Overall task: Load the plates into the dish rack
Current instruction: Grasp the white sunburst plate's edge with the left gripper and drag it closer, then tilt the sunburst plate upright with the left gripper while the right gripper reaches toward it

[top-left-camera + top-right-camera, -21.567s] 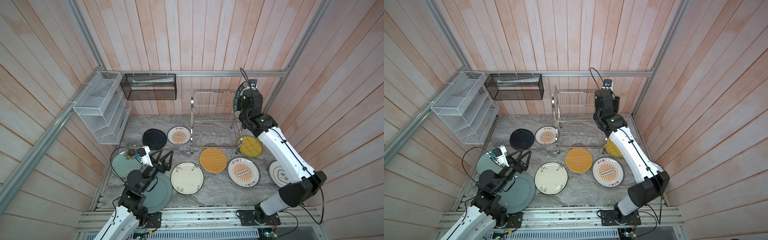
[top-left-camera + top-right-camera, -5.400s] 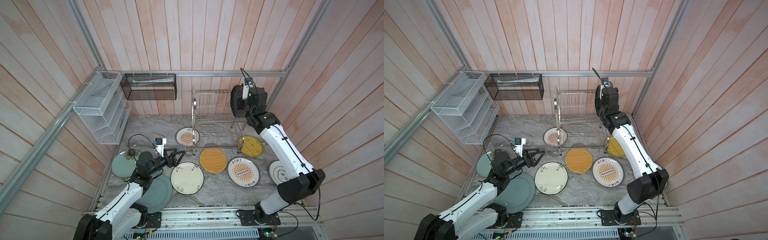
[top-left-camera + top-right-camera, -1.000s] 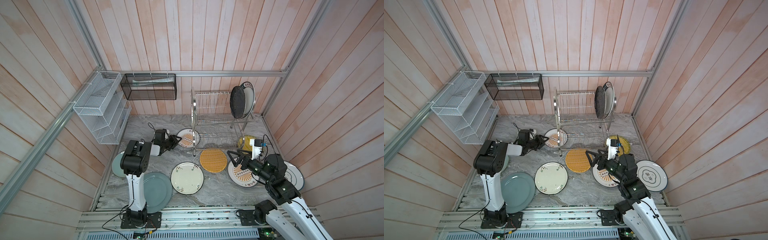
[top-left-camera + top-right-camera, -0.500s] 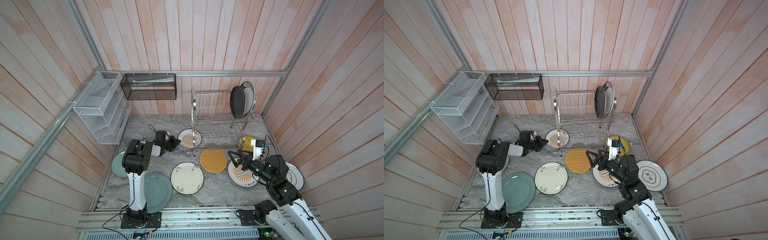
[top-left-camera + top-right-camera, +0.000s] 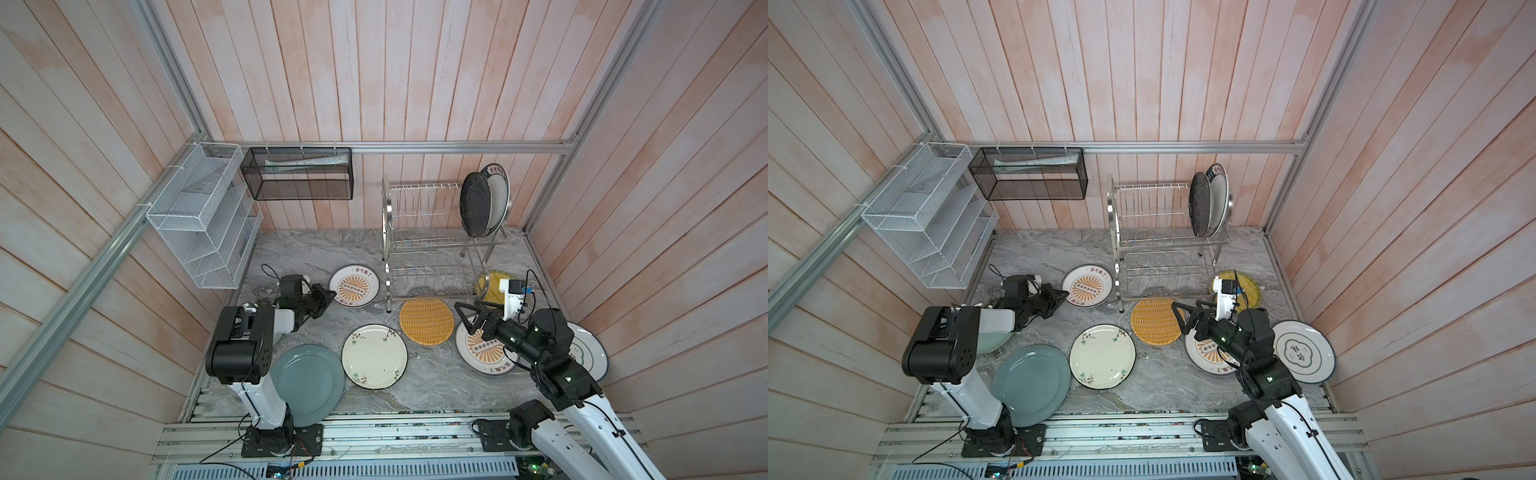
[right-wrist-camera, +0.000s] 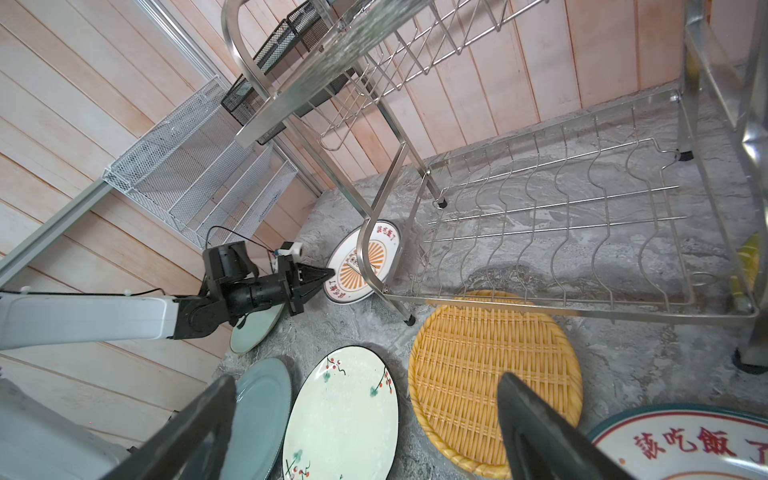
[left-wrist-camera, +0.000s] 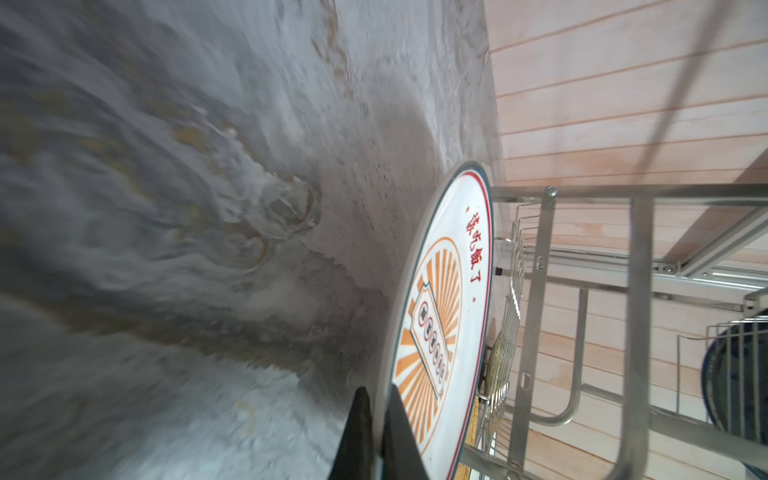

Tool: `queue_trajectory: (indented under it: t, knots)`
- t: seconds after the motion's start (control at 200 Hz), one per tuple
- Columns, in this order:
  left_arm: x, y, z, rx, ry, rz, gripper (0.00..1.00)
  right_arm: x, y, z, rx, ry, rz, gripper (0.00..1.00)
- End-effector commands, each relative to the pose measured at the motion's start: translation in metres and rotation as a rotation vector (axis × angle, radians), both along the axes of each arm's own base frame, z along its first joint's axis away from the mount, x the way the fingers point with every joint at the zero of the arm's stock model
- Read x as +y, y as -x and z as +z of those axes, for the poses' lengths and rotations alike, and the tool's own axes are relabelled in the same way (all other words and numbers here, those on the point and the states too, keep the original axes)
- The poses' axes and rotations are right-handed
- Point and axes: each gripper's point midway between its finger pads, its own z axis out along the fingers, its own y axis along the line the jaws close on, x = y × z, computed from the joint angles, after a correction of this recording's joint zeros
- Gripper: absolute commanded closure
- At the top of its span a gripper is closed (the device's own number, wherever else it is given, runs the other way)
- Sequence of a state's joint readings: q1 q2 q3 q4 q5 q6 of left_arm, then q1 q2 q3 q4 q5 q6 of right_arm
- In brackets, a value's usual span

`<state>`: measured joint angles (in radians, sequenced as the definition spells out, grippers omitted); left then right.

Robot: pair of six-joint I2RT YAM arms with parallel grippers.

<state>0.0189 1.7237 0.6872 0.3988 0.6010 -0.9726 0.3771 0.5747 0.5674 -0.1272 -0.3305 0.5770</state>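
The steel dish rack (image 5: pixel 436 245) stands at the back with a black plate (image 5: pixel 473 208) and a white plate (image 5: pixel 498 195) upright in its top tier. My left gripper (image 5: pixel 330 296) is shut on the rim of a sunburst plate (image 5: pixel 354 286), which is just left of the rack's left leg; the left wrist view shows the rim (image 7: pixel 382 411) between the fingers. My right gripper (image 5: pixel 465 318) hangs open above the orange woven plate (image 5: pixel 427 322), holding nothing. A cream floral plate (image 5: pixel 374 356), a teal plate (image 5: pixel 307 382) and a second sunburst plate (image 5: pixel 482 353) lie flat.
A blue-ringed white plate (image 5: pixel 588 351) lies at the far right and a yellow woven plate (image 5: pixel 492 282) by the rack's right leg. A pale green plate (image 5: pixel 988 340) sits under my left arm. A white mesh organizer (image 5: pixel 203 232) and a black mesh basket (image 5: pixel 299 174) hang on the walls.
My left gripper has shut on the sunburst plate's rim, and the plate has shifted slightly away from the rack. The right arm has barely moved.
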Motion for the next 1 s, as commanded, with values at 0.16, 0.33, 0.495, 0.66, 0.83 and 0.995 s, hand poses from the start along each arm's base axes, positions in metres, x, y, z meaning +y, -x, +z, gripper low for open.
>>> queue_trajectory:
  t: [0.16, 0.33, 0.495, 0.66, 0.83, 0.995]
  knots:
    - [0.033, 0.041, 0.062, -0.136, -0.040, 0.037, 1.00, 0.006, -0.008, 0.011, -0.009, -0.016, 0.009, 0.02]
    - [0.030, 0.068, 0.101, -0.215, -0.019, 0.030, 1.00, 0.013, -0.016, 0.003, 0.017, -0.019, 0.031, 0.02]
    - [0.010, 0.091, 0.127, -0.281, 0.059, -0.042, 1.00, 0.022, -0.020, -0.006, 0.037, -0.043, 0.070, 0.02]
    - [-0.042, 0.107, 0.137, -0.299, 0.065, -0.167, 1.00, 0.030, -0.024, -0.003, 0.034, -0.063, 0.100, 0.02]
    - [-0.103, 0.119, 0.141, -0.312, 0.109, -0.279, 1.00, 0.037, -0.025, -0.005, 0.062, -0.102, 0.132, 0.02]
    - [-0.145, 0.126, 0.141, -0.316, 0.128, -0.364, 1.00, 0.041, -0.020, -0.008, 0.100, -0.144, 0.158, 0.02]
